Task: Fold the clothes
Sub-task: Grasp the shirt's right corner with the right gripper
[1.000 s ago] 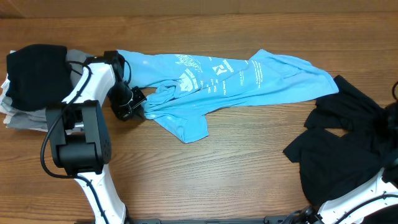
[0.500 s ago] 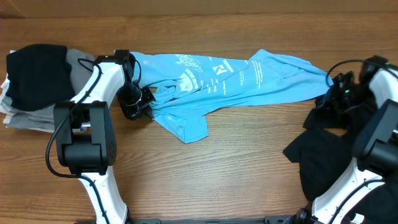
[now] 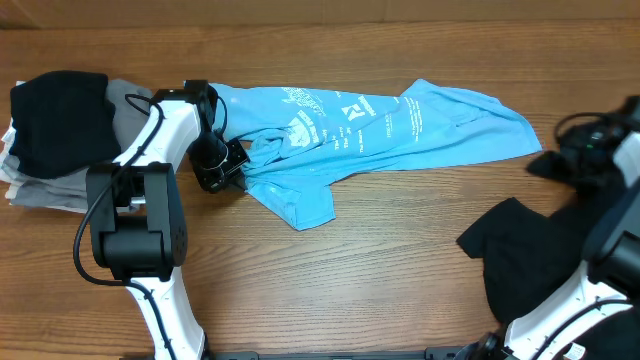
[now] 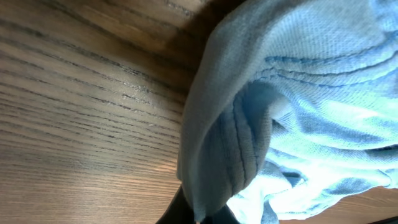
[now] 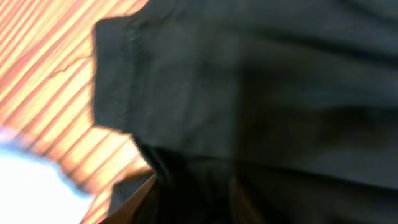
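Wooden bench (image 3: 400, 260), crumpled sky-blue T-shirt (image 3: 440, 130) with white print sprawled along its far side, left fingers (image 3: 225, 165) pinching its bunched edge, right fingers (image 3: 565, 165) open over black garment (image 3: 540, 260) at right edge

Sky-blue T-shirt (image 3: 400, 130) across wooden table (image 3: 380, 270)

The T-shirt (image 3: 400, 125) is sky-blue with white print. A garment (image 3: 540, 260) at 4 o'clock and a bundle (image 3: 55, 120) at 9 o'clock are plain black; the table (image 3: 350, 290) is brown wood-grain.

Sky-blue T-shirt (image 3: 370, 125) rumpled, spread out — black garment (image 3: 540, 260) right.
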